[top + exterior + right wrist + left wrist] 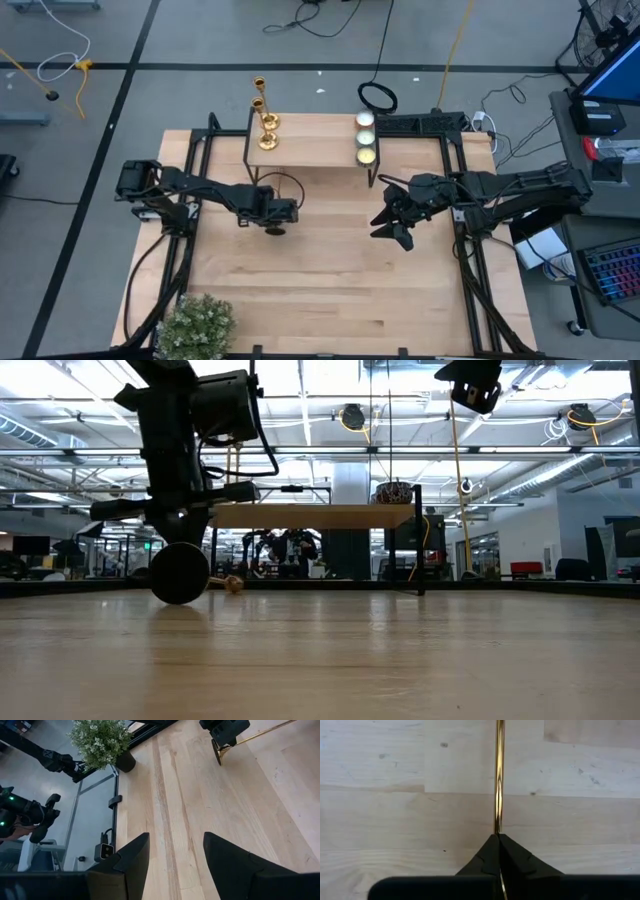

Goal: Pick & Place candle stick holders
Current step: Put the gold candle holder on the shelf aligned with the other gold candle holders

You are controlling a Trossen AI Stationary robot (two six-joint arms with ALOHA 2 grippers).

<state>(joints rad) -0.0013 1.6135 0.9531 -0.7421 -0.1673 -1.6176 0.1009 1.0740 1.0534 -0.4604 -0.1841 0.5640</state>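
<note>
**Left gripper clamps a fallen candlestick on the table**

The left gripper is clenched on the thin gold stem of a candle stick holder lying flat on the wooden table, its round base on edge. Two more gold holders stand on the raised shelf at 12 o'clock, with glowing candles toward 1 o'clock. The right gripper hovers at 3 o'clock, fingers apart, holding nothing. A potted plant sits at 7 o'clock.
</note>
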